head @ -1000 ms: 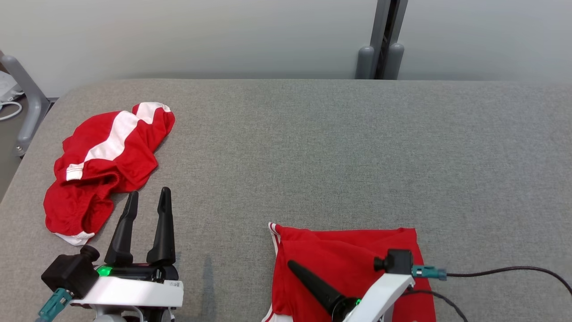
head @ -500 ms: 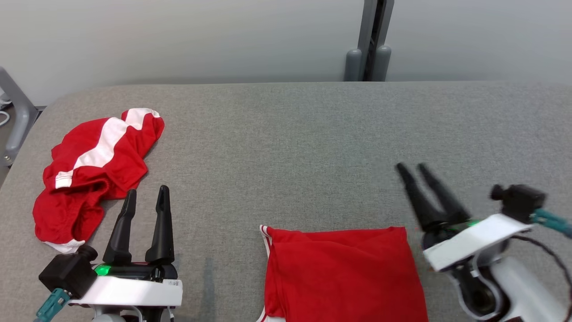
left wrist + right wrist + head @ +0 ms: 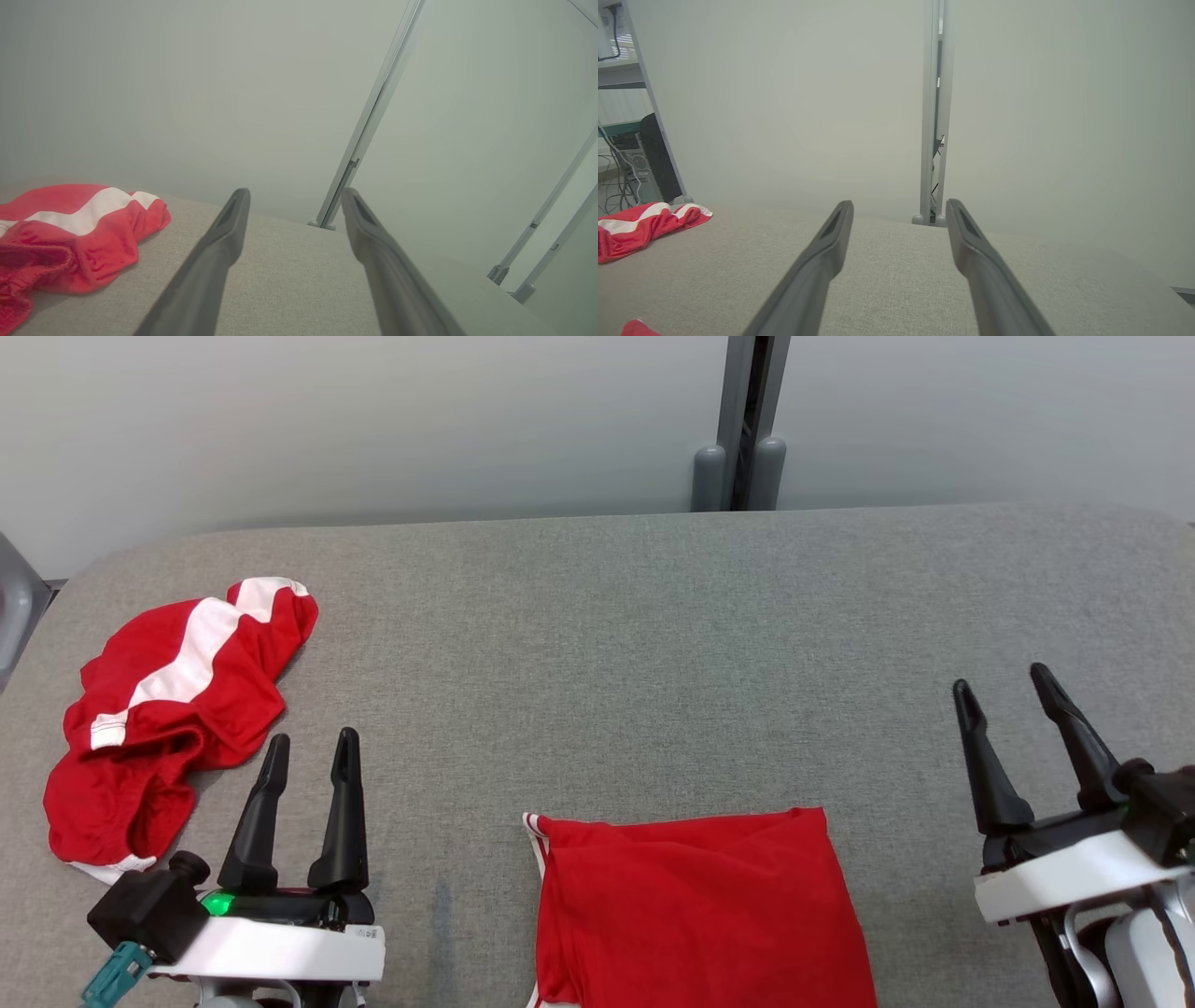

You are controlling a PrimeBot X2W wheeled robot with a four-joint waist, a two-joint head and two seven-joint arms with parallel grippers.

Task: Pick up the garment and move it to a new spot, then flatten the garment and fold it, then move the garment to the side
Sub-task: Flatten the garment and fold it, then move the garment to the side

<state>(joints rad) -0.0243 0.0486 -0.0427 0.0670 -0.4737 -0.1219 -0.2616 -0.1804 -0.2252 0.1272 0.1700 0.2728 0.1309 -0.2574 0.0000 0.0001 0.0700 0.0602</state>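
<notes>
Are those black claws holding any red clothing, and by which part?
Nothing is held. The left gripper and right gripper are open and empty, clear of the crumpled red-and-white garment and the folded red garment.

Grey fabric table (image 3: 653,616); grey post (image 3: 738,420) behind (against pale wall (image 3: 373,420)).

Grey table (image 3: 653,616): folded garment (image 3: 691,905), crumpled garment (image 3: 168,700)
</notes>
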